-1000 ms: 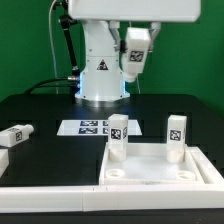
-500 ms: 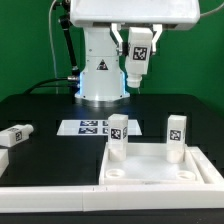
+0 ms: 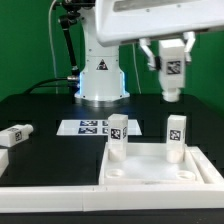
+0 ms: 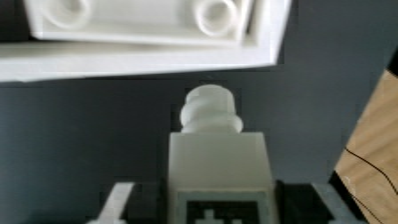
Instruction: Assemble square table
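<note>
The two-finger gripper (image 3: pixel 171 60) is clamped on a short white plastic leg post (image 3: pixel 172 88) with a tag, held upright in the air; the large white square plastic panel (image 3: pixel 160 172) lies lower than the gripper, well apart from it

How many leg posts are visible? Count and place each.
4 leg posts: one in the gripper, two upright on the square panel, one lying at the exterior view's left. Others may be hidden.

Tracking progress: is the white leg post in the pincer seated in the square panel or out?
Out: the white tagged leg post hangs in the pincer, mid-air, apart from the white square panel.
</note>
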You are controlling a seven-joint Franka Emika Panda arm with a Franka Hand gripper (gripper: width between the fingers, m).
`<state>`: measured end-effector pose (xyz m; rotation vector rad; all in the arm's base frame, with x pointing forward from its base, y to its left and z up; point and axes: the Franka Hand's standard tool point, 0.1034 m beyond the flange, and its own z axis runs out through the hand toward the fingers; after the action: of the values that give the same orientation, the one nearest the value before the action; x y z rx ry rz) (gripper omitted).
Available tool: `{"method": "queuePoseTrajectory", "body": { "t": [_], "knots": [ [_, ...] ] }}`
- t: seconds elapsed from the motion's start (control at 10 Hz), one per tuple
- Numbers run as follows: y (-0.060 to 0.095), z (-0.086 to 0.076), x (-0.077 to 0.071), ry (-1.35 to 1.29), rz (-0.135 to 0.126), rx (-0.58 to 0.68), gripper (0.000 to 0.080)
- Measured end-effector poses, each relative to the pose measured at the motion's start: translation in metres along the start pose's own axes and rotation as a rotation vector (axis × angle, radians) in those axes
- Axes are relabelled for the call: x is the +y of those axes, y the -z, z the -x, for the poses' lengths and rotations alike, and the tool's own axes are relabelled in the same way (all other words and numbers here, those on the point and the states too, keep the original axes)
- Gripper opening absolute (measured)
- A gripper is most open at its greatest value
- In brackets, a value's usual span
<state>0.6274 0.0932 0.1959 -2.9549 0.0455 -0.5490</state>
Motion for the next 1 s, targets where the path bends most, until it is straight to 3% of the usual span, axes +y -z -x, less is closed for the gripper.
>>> {"method": "queuePoseTrajectory", "body": {
  "t": [0.1,0.5,0.7,0.8,1.0],
  "knots": [
    [-0.006,-0.004,-0.006,-0.01,0.009,0.004,0.0288],
    [-0.009,-0.002,-0.001,-0.008,0.013,0.003,0.0288],
    [-0.027,0.006,0.021,0.107,0.071,0.133,0.0288],
    [-0.035,-0.004,0.023,0.158,0.087,0.174,0.0288],
    [-0.036,-0.004,0.023,0.152,0.085,0.171,0.0288]
  ]
}}
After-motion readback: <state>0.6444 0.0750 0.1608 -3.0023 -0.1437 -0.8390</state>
